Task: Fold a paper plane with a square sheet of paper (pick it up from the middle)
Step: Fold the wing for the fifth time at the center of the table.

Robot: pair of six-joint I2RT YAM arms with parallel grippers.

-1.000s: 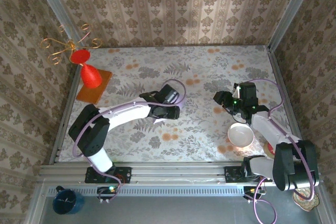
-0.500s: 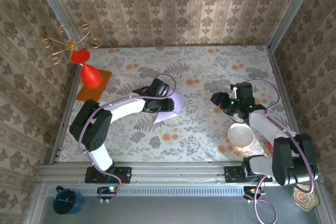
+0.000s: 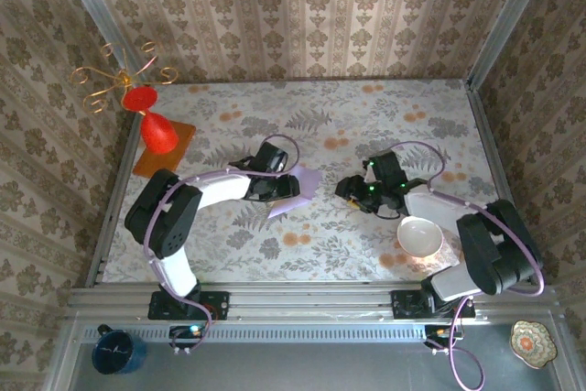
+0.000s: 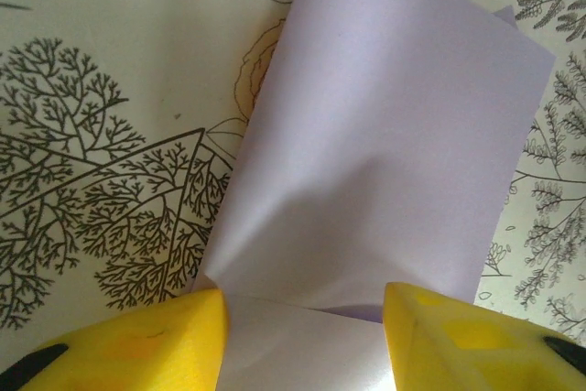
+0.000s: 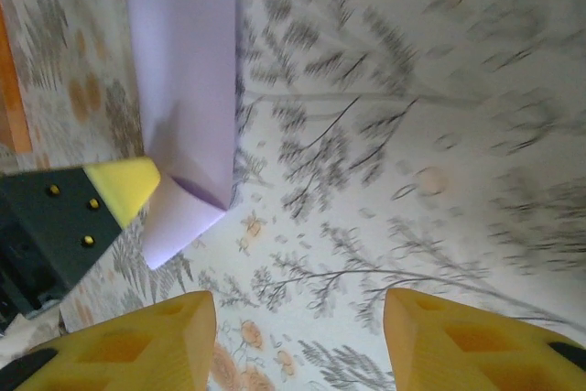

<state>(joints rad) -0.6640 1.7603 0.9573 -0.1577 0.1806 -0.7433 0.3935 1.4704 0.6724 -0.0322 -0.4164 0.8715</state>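
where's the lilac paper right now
In the top view the lilac paper lies partly folded on the tabletop, just left of centre, at the tips of the left gripper, with the right gripper close on its right.

Stock on view: one sheet of lilac paper (image 3: 307, 182); one red vase (image 3: 157, 128); one orange mat (image 3: 168, 158); one gold wire ornament (image 3: 117, 81); one white bowl (image 3: 419, 236); one blue mug (image 3: 117, 352); one patterned dish (image 3: 532, 337); two robot arms, namely left arm (image 3: 215, 191) and right arm (image 3: 441, 213).
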